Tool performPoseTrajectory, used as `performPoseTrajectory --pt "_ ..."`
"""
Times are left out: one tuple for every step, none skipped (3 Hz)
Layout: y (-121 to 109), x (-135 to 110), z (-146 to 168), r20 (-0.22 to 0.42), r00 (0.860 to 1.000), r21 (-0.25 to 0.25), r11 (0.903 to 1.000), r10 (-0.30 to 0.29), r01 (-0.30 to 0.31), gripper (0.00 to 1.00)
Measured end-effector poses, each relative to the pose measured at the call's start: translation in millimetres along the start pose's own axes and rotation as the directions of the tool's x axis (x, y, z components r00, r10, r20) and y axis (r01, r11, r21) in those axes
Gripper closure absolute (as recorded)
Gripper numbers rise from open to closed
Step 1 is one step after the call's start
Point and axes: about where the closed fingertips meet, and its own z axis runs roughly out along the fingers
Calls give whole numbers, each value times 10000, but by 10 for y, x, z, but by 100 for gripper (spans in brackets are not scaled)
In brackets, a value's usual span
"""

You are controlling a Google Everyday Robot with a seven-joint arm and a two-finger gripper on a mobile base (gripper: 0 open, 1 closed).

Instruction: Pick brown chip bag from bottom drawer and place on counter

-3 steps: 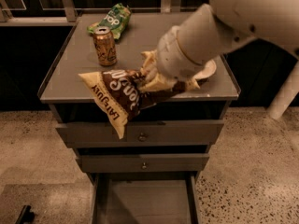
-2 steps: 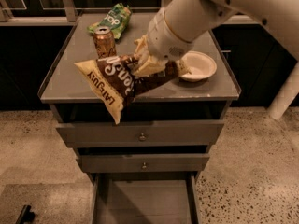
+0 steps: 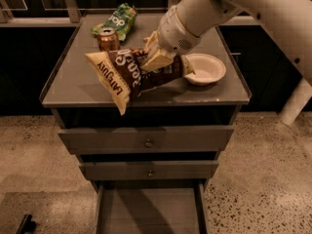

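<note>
Gripper: above the counter's middle, fingers pinched on the brown chip bag's upper part.
Brown chip bag: held tilted over the counter; cream-yellow end droops toward the front rim; whether it touches the surface, cannot tell.
Bottom drawer: pulled open, floor bare.
Neighbours: can just behind the bag; white bowl just beside its right end; green chip bag at the back.
Step, judged: placement on the counter.
Advice: lower until the bag lies flat in the open patch front-centre, well inside the rim; avoid sweeping into can or bowl; spread fingers only once the bag rests, then lift straight up.
</note>
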Motion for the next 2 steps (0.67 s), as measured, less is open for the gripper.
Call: performPoseTrajectory --pt "-171 88 30 310 9990 189 9993 332 -337 100" --pt "-287 107 54 216 9988 396 9982 431 -440 100"
